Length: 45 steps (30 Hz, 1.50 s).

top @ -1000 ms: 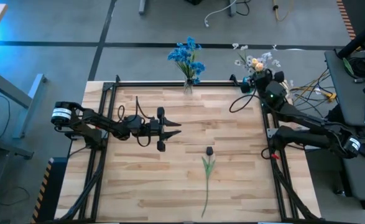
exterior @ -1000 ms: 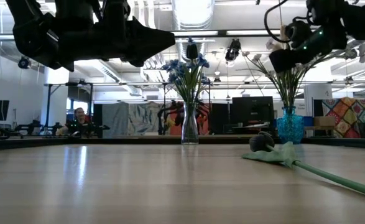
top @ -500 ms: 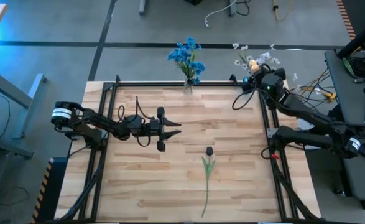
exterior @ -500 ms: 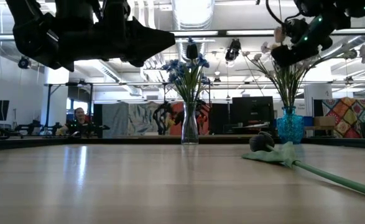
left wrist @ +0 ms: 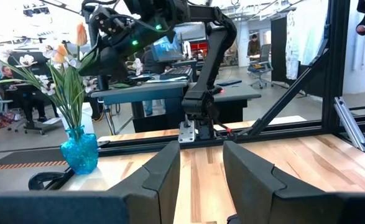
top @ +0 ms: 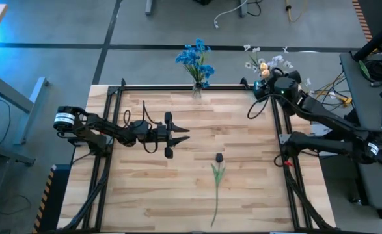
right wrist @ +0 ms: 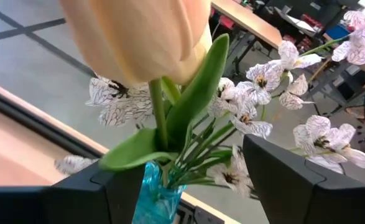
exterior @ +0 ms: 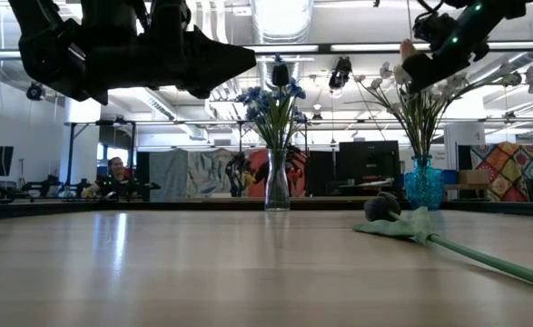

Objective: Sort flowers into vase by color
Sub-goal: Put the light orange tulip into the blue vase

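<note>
A: Lying flat near the middle of the table (top: 145,195), well apart from both vases, the dark-headed flower (top: 217,175) is the one sprig not yet sorted. The blue flowers (top: 196,57) stand in the clear vase (exterior: 277,186) at the far edge, and the white and pale flowers (top: 269,64) fill the blue vase (exterior: 421,184) at the far right corner.

B: And the right gripper (right wrist: 188,180)?

A: It hangs right over that blue vase, its fingers spread, with a peach tulip (right wrist: 142,37) and its stem between them. They look parted and not pressing the stem, though whether a pad touches it cannot be told.

B: What could go wrong there?

A: The fingers sit among the stems. If the arm pulls away sideways, it could snag a blossom and drag a sprig out, or tip the vase, which stands close to the table's corner frame.

B: The left arm?

A: The left gripper (top: 177,134) waits above the table's left half, jaws apart, holding nothing.

B: What stays unclear?

A: The blue vase's mouth is covered by leaves, so how deep the tulip stem sits is hidden. The dark flower's head is too small to name its true colour, so its proper vase is a guess.
</note>
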Motion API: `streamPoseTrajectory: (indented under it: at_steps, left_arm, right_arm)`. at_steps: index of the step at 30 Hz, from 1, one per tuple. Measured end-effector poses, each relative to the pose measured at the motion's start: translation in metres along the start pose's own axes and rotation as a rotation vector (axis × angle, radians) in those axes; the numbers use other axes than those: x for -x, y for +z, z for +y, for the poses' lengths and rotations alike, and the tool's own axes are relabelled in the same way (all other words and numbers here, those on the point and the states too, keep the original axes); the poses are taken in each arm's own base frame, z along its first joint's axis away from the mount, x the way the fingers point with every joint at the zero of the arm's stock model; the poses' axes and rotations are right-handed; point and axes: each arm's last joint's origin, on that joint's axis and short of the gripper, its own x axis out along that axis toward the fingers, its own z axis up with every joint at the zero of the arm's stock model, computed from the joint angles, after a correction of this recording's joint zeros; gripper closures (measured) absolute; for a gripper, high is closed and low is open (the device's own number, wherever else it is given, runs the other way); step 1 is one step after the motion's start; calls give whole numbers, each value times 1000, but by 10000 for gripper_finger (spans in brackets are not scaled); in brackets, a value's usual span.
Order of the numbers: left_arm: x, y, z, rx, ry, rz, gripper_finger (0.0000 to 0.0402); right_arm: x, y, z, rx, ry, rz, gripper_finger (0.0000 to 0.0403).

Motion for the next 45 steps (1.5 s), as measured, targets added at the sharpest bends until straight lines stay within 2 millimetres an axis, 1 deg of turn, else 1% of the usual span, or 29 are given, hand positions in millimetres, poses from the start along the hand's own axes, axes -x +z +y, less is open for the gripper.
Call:
streamPoseTrajectory:
  at_steps: [5, 9, 14, 17, 21, 25, 27, 29, 32, 36, 39, 42, 45]
  left_arm:
    - [0, 0, 0, 0, 0, 0, 293]
    - [0, 0, 0, 0, 0, 2, 293]
    - [0, -1, 0, 0, -1, 7, 293]
    - [0, -1, 0, 0, -1, 7, 293]
    - [0, -1, 0, 0, -1, 11, 293]
    - [0, -1, 0, 0, -1, 12, 293]
    - [0, -1, 0, 0, -1, 12, 293]
    - [0, -1, 0, 0, -1, 12, 293]
    - [0, -1, 0, 0, -1, 13, 293]
    - [0, -1, 0, 0, -2, 15, 293]
    - [0, -2, 0, 0, -2, 16, 293]
    - [0, -2, 0, 0, -3, 26, 293]
    - [0, -4, 0, 0, -4, 37, 293]
  right_arm:
    - [12, 2, -5, 4, 23, 11, 145]
    - [25, 6, -11, 25, 76, 9, 145]
    - [44, 12, -22, 9, 107, -8, 169]
    - [58, 15, -31, -26, 129, -44, 201]
    - [77, 18, -42, -76, 190, -135, 267]
    - [93, 21, -49, -101, 337, -235, 342]
    - [98, 24, -48, -91, 419, -291, 376]
    - [102, 27, -45, -69, 500, -354, 387]
    - [98, 35, -30, 4, 575, -401, 390]
    - [84, 46, -5, 100, 583, -403, 390]
    - [75, 53, 7, 143, 525, -404, 390]
    - [67, 59, 15, 173, 413, -392, 390]
    - [60, 60, 22, 203, 330, -346, 390]
